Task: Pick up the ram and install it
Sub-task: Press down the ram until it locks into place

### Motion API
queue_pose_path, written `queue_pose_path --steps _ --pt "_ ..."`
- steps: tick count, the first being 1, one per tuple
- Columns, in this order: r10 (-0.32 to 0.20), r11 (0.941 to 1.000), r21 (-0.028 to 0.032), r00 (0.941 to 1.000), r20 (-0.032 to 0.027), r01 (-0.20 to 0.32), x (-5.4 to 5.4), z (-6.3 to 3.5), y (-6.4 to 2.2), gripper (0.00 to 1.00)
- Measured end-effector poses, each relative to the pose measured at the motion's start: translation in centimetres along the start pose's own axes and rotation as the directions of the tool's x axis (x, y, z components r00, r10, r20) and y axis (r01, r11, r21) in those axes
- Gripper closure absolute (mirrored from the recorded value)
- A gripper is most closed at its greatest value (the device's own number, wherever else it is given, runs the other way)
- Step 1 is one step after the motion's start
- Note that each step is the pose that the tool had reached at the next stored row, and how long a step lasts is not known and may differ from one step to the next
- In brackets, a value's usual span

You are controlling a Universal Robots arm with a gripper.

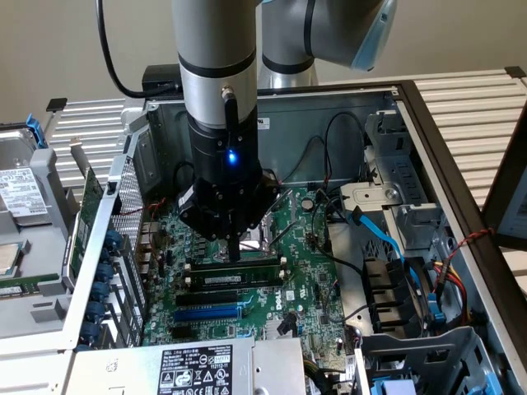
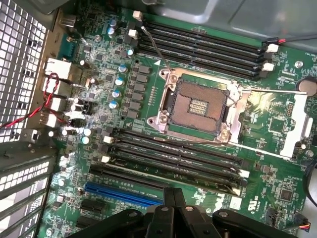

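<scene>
Ram, the thin, long dark-green memory stick with a small pale label, appears to lie along one of the long black memory slots with white end clips on the green motherboard inside the open grey computer case, though whether it is fully seated I cannot tell. The black gripper on the silver arm hangs right over the stick's middle, its fingers drawn close together with nothing visibly between them, seemingly pressing down or just above. My judgement is that the installing step is in hand; finishing calls for an even, straight-down push until both end clips latch.
</scene>
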State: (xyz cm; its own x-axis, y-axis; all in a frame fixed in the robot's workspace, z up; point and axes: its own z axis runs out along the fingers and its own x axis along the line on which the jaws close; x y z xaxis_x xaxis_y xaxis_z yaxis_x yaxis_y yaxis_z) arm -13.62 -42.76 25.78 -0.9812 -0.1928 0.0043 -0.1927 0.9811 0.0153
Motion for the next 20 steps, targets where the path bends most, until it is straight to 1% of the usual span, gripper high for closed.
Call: queue_pose_path --steps 1,2,4,7,10,15,20 --pt "0.0 1.0 -0.0002 1.0 0.0 0.0 0.1 0.04 0.07 0.9" --pt "0.0 1.0 -0.0003 1.0 -0.0012 0.0 0.3 0.09 0.17 0.9" --pt "0.001 1.0 -0.0006 1.0 -0.0085 -0.001 0.7 0.23 0.38 0.9" --pt "0.002 1.0 0.0004 0.9999 -0.0167 -0.002 1.3 0.54 0.74 0.9" --pt "0.005 1.0 0.0009 0.9996 -0.027 -0.005 1.8 0.82 1.02 0.9" --pt "0.021 0.9998 0.001 0.9993 -0.0301 -0.021 2.2 1.49 1.31 0.9" --pt "0.046 0.9989 -0.0002 0.9982 -0.0383 -0.046 2.4 1.87 1.45 0.9"
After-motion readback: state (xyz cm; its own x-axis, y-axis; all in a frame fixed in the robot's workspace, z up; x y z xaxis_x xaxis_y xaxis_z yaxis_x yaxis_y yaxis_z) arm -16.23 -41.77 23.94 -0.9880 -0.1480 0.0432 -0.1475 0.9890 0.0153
